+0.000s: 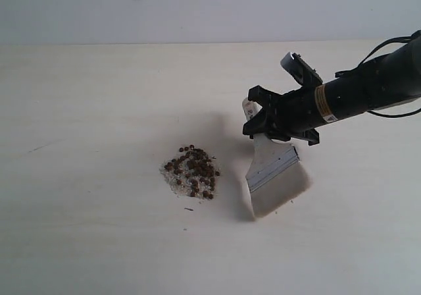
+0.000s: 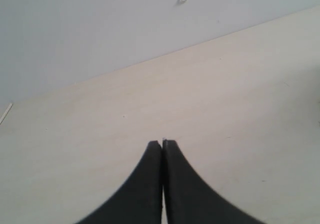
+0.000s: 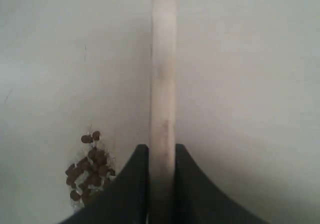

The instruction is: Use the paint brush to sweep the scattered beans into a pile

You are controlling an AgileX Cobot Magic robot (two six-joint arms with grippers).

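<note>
Beans (image 1: 197, 166): gathered in one pile (image 1: 191, 173) on desk (image 1: 92, 110); sweeping looks nearly done.
Paint brush (image 1: 275, 170): handle clamped in right pincer (image 1: 265, 122), bristles down at desk just beside pile, angled for pushing.
Left pincer (image 2: 162, 145): closed, empty, idle.

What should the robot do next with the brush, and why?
Probably release the paint brush, leaving it on the desk. The beans already lie together in one pile, and the bristles sit apart from it, on its right in the exterior view. Another sweep might only scatter them.
</note>
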